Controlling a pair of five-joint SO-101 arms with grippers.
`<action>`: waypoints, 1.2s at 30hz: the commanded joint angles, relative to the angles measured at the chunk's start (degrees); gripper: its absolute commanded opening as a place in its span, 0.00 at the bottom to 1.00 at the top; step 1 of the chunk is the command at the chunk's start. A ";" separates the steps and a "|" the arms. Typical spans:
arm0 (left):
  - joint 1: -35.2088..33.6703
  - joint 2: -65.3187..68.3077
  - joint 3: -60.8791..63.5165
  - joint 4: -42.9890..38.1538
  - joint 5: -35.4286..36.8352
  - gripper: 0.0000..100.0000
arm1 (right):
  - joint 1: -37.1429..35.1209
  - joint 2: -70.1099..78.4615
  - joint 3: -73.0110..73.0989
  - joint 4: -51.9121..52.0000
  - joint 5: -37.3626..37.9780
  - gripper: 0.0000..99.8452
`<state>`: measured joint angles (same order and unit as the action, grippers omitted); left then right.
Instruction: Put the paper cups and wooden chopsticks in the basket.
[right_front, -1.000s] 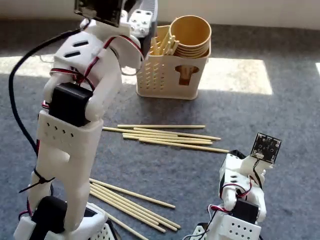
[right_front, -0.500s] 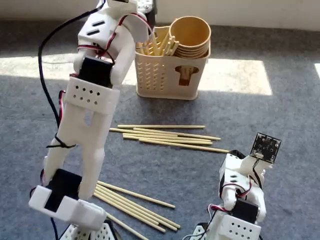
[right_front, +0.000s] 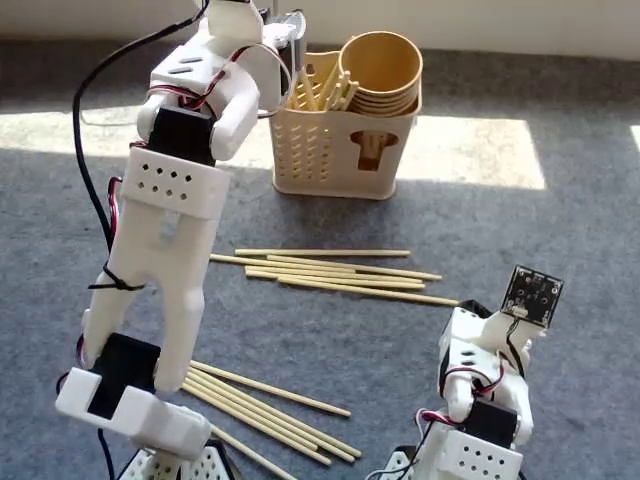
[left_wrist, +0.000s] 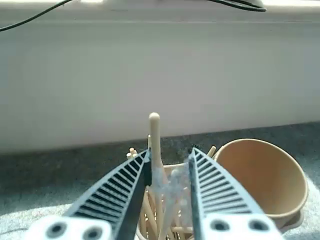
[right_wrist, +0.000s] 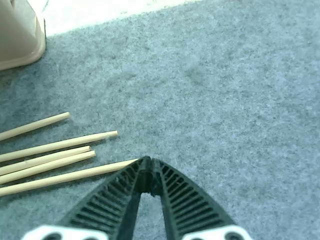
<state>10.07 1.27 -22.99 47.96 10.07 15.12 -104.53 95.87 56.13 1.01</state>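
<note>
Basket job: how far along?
Done: paper cups stacked in the basket, chopsticks beside them. In hand: left gripper open over it, one chopstick upright between its fingers. To do: middle bunch and near bunch on the carpet.

A sunlit band (right_front: 480, 150) crosses grey carpet (right_front: 570, 260) below a white wall (left_wrist: 160, 75)

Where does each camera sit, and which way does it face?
High view: fixed above, looking down at basket and loose chopsticks; left arm and right arm show.
Left wrist view: on left arm, facing basket and wall; left hand shows.
Right wrist view: on right arm, facing carpet; right hand shows.
All share the basket.
</note>
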 joint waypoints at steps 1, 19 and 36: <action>-0.84 -2.86 -2.95 4.48 0.09 0.13 | 0.66 -0.66 6.81 -1.36 -0.18 0.01; -0.31 -13.67 -2.95 45.19 -21.80 0.13 | 0.66 -0.66 6.81 -1.36 -0.18 0.01; 14.99 -23.34 25.71 51.08 -29.19 0.07 | 0.66 -0.66 6.81 -1.36 -0.18 0.01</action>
<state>20.70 -16.40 -5.14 100.44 -18.51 15.12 -104.53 95.87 56.13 1.01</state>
